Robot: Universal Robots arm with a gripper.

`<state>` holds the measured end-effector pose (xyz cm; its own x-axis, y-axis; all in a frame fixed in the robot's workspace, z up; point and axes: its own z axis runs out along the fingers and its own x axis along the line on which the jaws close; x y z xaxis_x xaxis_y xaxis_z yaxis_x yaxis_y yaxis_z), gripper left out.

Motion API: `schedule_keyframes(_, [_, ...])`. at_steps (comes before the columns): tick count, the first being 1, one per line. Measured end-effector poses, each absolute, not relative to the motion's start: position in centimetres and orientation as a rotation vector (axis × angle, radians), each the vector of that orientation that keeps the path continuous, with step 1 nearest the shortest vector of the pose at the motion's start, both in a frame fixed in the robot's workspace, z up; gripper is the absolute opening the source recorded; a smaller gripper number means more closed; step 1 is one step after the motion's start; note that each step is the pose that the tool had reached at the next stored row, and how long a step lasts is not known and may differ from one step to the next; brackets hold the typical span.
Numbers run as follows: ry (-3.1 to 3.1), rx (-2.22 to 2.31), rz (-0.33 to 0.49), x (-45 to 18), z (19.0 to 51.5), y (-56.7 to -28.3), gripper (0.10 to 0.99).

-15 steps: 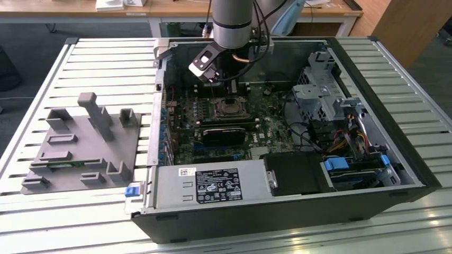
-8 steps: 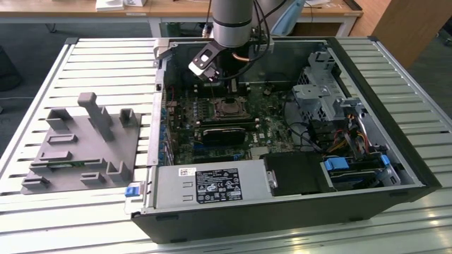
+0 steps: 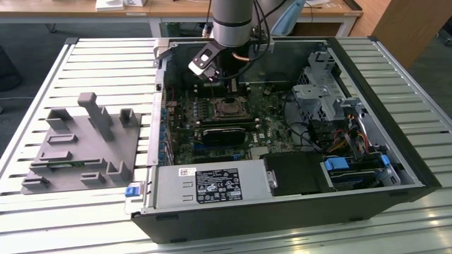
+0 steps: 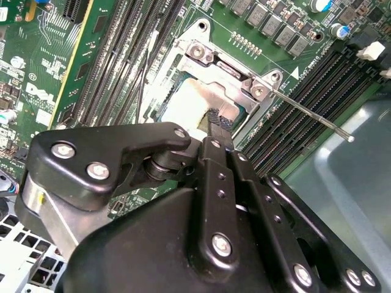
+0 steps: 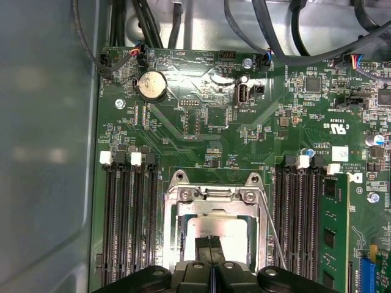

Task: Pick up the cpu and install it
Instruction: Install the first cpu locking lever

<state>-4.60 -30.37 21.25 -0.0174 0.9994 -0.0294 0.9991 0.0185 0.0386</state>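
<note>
While the arm (image 3: 233,21) hangs over the open computer case (image 3: 282,222), the gripper (image 5: 211,245) shows its 2 fingertips closed together, holding nothing. The cpu (image 5: 214,226) lies flat inside the metal-framed socket (image 5: 171,213) on the green board (image 5: 195,128), directly beneath those fingertips; whether they touch it cannot be told.

An open desktop computer case (image 3: 282,217) lies on its side on a slatted metal table (image 3: 106,58). On the exterior view's left, just beside the case, sits a grey moulded tray (image 3: 78,153) with upright posts. Inside the case are a green motherboard (image 3: 185,124), a silver power supply (image 3: 211,186) at the near end and a metal drive cage (image 3: 318,95) on the exterior view's right. In the first wrist view, a coin cell battery (image 5: 151,84) sits on the board and black memory slots (image 5: 129,223) flank a metal socket frame (image 5: 214,194).
</note>
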Motion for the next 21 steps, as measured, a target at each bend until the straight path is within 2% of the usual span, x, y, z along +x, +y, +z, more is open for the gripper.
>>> schedule_keyframes(21, [2.204,2.171,0.011,-4.6,23.0,-30.4,0.106])
